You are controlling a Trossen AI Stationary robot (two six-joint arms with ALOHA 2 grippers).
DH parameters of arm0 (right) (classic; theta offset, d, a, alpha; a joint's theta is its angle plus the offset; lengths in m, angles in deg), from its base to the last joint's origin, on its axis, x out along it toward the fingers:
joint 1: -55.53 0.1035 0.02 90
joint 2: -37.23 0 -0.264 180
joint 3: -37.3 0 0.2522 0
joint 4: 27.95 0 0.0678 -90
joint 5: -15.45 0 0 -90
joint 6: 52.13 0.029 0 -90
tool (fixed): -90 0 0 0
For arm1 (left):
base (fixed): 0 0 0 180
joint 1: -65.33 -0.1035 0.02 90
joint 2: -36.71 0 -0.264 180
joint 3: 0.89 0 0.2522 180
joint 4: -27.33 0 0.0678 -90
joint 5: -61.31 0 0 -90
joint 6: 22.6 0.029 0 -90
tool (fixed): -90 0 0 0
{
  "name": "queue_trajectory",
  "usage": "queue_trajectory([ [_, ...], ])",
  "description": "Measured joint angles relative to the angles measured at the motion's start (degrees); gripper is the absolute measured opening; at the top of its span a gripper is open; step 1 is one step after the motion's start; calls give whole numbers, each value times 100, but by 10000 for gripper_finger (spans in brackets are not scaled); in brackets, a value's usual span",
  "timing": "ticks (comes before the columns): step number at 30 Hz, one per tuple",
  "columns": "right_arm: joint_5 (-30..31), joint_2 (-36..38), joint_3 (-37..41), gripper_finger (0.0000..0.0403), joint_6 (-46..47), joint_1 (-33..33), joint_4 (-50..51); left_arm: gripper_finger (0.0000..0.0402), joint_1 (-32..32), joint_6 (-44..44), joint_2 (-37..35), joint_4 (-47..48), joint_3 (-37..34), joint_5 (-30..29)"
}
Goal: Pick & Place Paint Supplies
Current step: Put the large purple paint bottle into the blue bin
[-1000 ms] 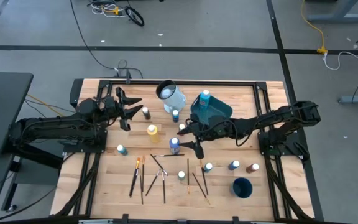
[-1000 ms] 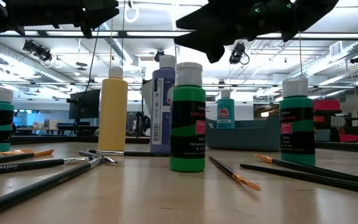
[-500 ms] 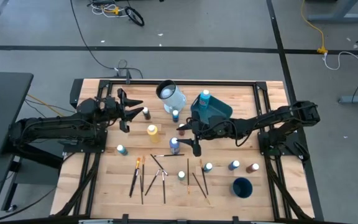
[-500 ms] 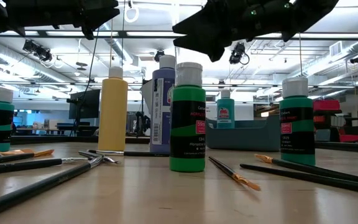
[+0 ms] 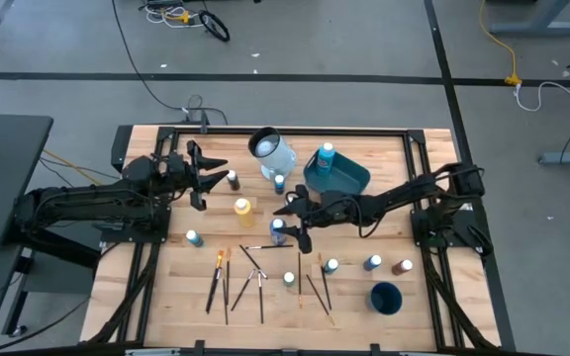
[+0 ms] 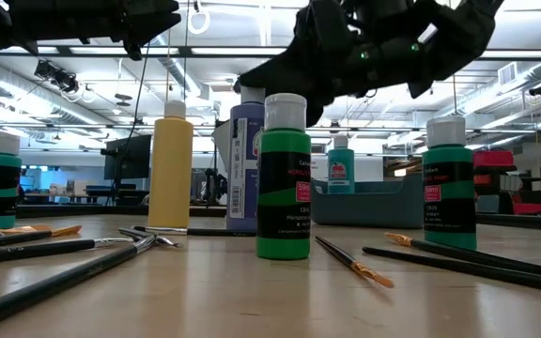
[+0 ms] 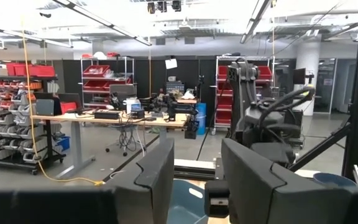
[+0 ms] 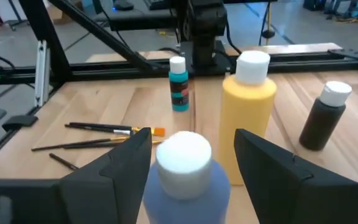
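**Right tool open around the blue bottle**

Now the right tool point(image 5: 290, 220) sits low over the middle of the wooden worktop point(image 5: 166, 282), its fingers spread on either side of the white-capped blue paint bottle point(image 8: 185, 177), not yet touching it. This bottle stands upright point(image 5: 278, 231), just beside a thin dark-handled paintbrush point(image 5: 263, 246) lying flat. Beyond it stand the yellow white-capped bottle point(image 8: 248, 106), the small teal bottle point(image 8: 179, 84) and the dark brown bottle point(image 8: 325, 117). Several more brushes point(image 5: 228, 282) lie near the front edge, with a green bottle point(image 6: 284, 178) among them. The left tool point(image 5: 202, 174) hovers open over the worktop's left side, holding nothing.
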Motion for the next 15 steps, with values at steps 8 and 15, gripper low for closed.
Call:
queue_trajectory([
  [8,-7,-125,0,210,-391,-26,21,142,0,48,0,13,0,-2],
  [15,-1,-125,0,126,-304,-34,-2,142,0,244,0,16,0,-2],
])
